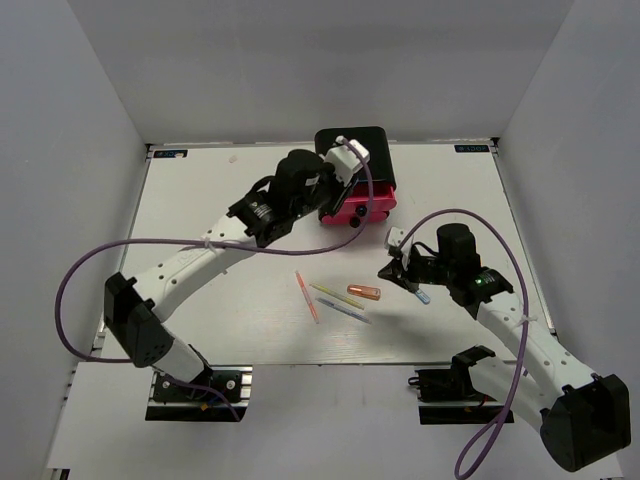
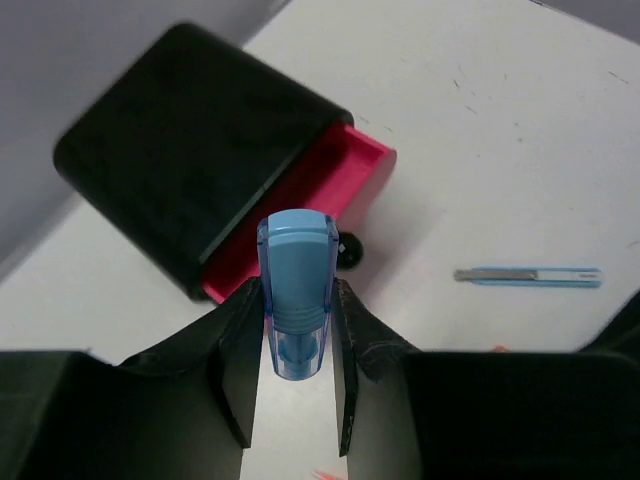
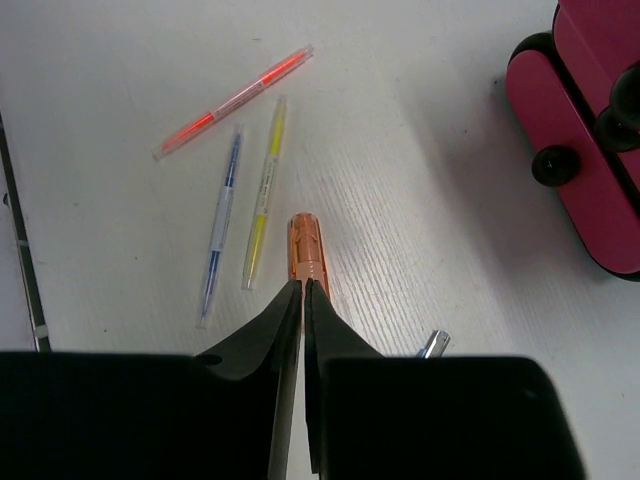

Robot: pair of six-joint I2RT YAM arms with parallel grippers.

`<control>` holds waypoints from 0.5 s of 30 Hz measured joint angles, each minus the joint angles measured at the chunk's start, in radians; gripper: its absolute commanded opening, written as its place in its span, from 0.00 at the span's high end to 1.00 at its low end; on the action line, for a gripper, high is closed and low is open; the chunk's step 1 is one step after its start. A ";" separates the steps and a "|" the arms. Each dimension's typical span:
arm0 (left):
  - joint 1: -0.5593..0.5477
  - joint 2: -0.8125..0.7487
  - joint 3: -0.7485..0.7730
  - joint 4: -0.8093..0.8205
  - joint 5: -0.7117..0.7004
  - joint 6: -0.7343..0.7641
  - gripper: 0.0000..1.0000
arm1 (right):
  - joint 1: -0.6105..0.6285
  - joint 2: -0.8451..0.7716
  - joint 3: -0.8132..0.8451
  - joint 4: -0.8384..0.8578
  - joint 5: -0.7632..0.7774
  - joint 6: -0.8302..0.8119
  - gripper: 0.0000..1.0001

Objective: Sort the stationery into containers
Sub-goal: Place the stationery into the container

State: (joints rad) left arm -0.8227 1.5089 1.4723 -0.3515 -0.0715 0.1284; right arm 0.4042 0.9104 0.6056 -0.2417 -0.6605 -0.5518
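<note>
With the left gripper (image 2: 297,296) clamped on the stubby blue marker (image 2: 297,255) just short of the open pink drawer (image 2: 325,185), we would centre it over the cavity before releasing; right gripper (image 3: 302,300), jaws together, sits by the orange marker (image 3: 305,250).

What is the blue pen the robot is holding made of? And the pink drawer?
The blue marker looks like plastic: a glossy see-through shell over a solid light-blue core. The pink drawer looks like smooth moulded plastic too, evenly coloured with thin walls. Its black box is duller and matte, probably plastic, though that is less certain.
</note>
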 measured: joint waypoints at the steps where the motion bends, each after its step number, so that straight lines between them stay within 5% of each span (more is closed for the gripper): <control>1: 0.010 0.024 0.018 0.027 0.019 0.043 0.92 | 0.000 -0.001 0.000 -0.001 -0.002 -0.006 0.88; 8: 0.075 0.186 0.049 0.173 0.153 0.248 0.93 | 0.000 -0.011 0.000 -0.003 -0.002 -0.031 0.81; 15: 0.111 0.316 0.088 0.211 0.214 0.293 0.86 | -0.002 -0.021 0.000 -0.003 -0.001 -0.035 0.72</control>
State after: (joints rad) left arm -0.7120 1.8252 1.5604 -0.1410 0.1425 0.4210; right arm 0.4023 0.8898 0.6056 -0.2447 -0.6613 -0.5873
